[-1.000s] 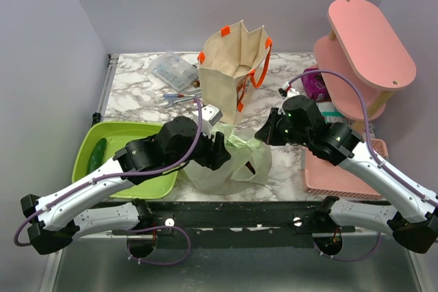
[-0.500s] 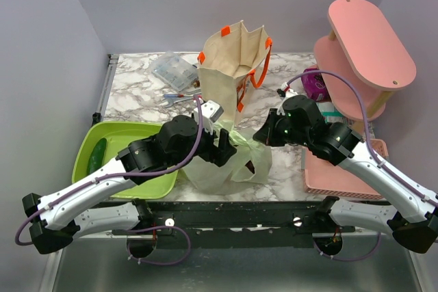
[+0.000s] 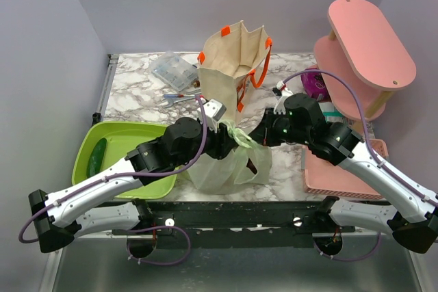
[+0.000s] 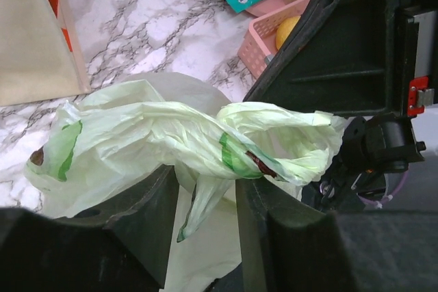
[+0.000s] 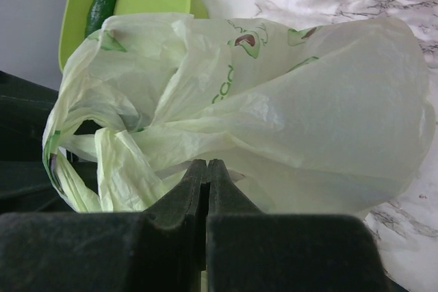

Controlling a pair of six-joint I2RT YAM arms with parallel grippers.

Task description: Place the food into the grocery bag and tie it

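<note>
The grocery bag [image 3: 220, 167] stands at the table's front middle, light green and crinkly, with its handles twisted together on top [image 3: 239, 137]. My left gripper [image 3: 229, 136] is at that twist. In the left wrist view its fingers [image 4: 205, 186] stand apart, the twisted handle [image 4: 205, 145] lies across their tips, and a loose strip hangs between them. My right gripper [image 3: 264, 136] is shut, pinching the bag's plastic [image 5: 308, 121] at its tips [image 5: 207, 164]. The food is hidden inside the bag.
A stiff beige tote [image 3: 229, 66] stands behind the bag. A green tray [image 3: 130, 143] holding a cucumber [image 3: 96, 157] lies left. A pink basket [image 3: 335, 177] with a yellow fruit [image 4: 287, 30] and a pink shelf [image 3: 369, 46] stand right. A clear box [image 3: 171, 68] sits just left of the tote.
My left gripper has moved right onto the top of the bag and its fingers have narrowed around the handle. The handles are now gathered into a tighter twist. The right gripper has stayed shut.
</note>
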